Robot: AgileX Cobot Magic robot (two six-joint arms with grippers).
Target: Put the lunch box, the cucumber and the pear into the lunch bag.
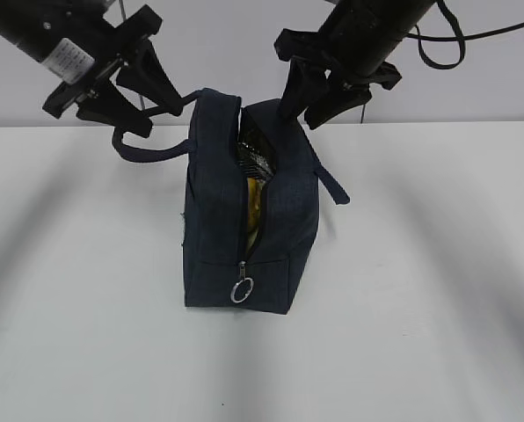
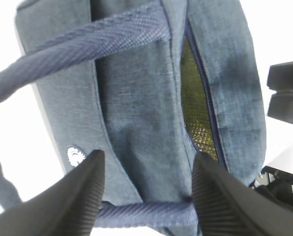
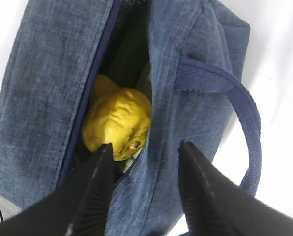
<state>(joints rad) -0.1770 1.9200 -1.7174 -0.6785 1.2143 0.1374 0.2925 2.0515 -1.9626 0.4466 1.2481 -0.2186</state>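
Black jaws of both grippers are standing apart, gripping nothing, above the lunch bag [image 1: 244,220].

Left gripper [image 1: 121,92] is hovering at the far left over a padded handle [image 1: 148,151]; right gripper [image 1: 319,97] is hanging at the bag's far right top edge. Dark navy and boxy, the bag is sitting upright mid-table [image 1: 438,290], zipper parted, ring pull [image 1: 242,290] dangling at the near end. Inside, the lumpy yellow pear [image 3: 118,124] is lying against silvery lining [image 1: 253,154].
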